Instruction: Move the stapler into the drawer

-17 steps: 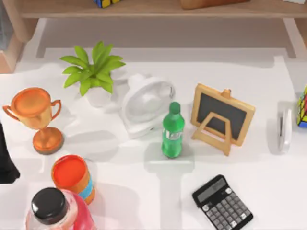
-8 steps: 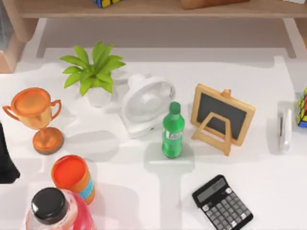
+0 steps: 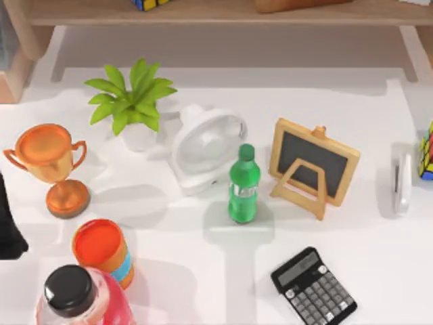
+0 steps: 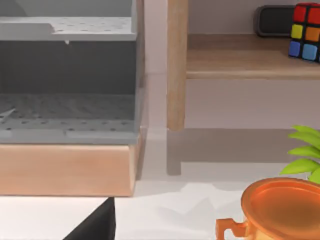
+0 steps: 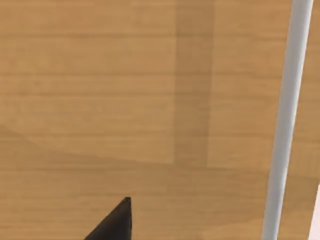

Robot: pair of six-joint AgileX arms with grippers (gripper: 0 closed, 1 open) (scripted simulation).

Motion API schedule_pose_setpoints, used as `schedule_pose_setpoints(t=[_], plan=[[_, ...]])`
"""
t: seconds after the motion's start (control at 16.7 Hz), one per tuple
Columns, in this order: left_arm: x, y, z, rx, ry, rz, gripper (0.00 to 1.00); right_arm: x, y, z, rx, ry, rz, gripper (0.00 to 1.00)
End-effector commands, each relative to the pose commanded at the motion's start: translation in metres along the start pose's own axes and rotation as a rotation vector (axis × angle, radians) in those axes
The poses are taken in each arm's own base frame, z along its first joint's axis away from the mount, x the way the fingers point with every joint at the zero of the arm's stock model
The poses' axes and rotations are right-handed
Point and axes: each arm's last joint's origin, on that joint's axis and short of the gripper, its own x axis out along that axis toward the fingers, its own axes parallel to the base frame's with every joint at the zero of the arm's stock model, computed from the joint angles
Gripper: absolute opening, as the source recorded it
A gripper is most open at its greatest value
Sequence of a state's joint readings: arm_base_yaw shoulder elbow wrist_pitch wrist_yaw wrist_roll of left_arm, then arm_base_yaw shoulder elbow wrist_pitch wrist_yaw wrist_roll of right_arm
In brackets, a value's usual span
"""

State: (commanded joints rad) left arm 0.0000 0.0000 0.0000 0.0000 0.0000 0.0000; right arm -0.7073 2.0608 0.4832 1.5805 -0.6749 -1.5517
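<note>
The stapler (image 3: 402,183) lies at the bench's (image 3: 203,257) right edge, just beside a colour cube (image 3: 427,152); left arm at the left edge; either gripper's opening: cannot tell

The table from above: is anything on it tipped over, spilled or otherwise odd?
Nothing is spilled or broken. The white fan stands upright on its base, beside the upright green bottle. The stapler lies flat near the table's right edge, next to a colourful cube.
</note>
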Motion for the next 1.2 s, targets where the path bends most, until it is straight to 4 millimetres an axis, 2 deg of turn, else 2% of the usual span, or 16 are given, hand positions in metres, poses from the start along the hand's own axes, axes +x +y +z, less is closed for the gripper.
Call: schedule_pose_setpoints(t=[0.42,0.78,1.08,1.2], plan=[[0.0,0.0,0.0,0.0,0.0,0.0,1.0,-0.001,-0.003,-0.002,-0.017,0.003,-0.015,1.0],[0.0,0.0,0.0,0.0,0.0,0.0,1.0,-0.018,-0.001,0.0,-0.004,0.0,-0.005,1.0],[0.0,0.0,0.0,0.0,0.0,0.0,1.0,-0.018,0.0,0.001,0.0,-0.005,0.0,1.0],[0.0,0.0,0.0,0.0,0.0,0.0,1.0,-0.019,-0.008,-0.009,0.012,0.04,-0.019,1.0]])
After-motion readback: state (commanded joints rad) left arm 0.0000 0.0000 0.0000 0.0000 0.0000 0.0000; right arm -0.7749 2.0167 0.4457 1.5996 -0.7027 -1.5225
